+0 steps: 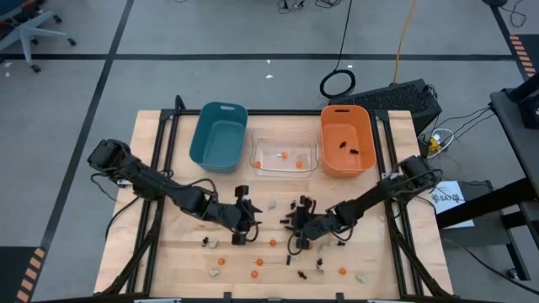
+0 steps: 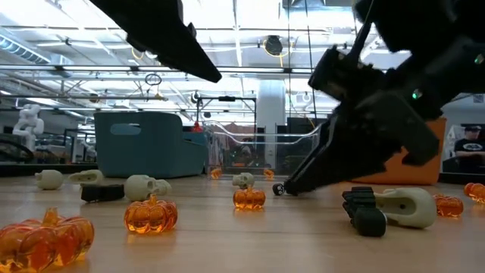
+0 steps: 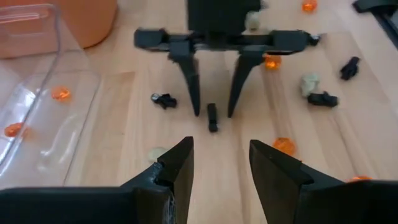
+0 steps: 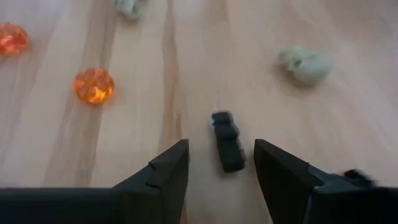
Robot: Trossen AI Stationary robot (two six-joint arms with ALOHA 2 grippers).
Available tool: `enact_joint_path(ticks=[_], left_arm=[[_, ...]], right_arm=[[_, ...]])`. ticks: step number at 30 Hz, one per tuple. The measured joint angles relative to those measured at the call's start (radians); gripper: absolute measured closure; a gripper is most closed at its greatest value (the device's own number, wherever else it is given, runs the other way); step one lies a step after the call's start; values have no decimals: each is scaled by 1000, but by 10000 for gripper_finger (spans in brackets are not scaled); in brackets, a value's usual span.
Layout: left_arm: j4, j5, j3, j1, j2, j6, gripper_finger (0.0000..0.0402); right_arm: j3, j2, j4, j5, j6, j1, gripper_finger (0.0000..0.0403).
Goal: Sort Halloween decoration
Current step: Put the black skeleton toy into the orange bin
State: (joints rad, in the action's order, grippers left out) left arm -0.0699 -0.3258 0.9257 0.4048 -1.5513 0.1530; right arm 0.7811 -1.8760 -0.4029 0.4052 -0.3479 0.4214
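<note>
Black trinket lies on the surface, low in the frame, between the right end effector's spread fingers. It is not gripped. Left end effector hovers open too.

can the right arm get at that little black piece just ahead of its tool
Probably yes: the black piece lies on bare wood just ahead of the right tool, whose fingers stand open, with nothing between them.

2 matte black jointed arms, each ending in 2 tapered, wedge-shaped black fingers.

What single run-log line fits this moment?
right gripper: open, straddling black trinket | left gripper: open, empty, hovering opposite | orange bin: holds black pieces
</note>
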Motion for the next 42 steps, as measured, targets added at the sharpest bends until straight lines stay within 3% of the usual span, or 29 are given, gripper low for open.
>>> enact_joint_path(ticks=[5, 15, 27, 34, 42], left_arm=[[0, -35, 0, 17, 0, 23, 249], [2, -39, 0, 23, 0, 52, 249], [44, -72, 1, 23, 0, 79, 249], [35, -73, 1, 23, 0, 105, 249], [34, -73, 1, 23, 0, 103, 249]], right_arm=[[2, -36, -16, -33, -29, -15, 261], [0, 17, 30, -62, 129, -15, 392], [-2, 292, 162, -34, 359, -15, 398], [-1, 466, 291, 119, 547, -7, 397], [-1, 631, 349, 125, 708, -7, 397]])
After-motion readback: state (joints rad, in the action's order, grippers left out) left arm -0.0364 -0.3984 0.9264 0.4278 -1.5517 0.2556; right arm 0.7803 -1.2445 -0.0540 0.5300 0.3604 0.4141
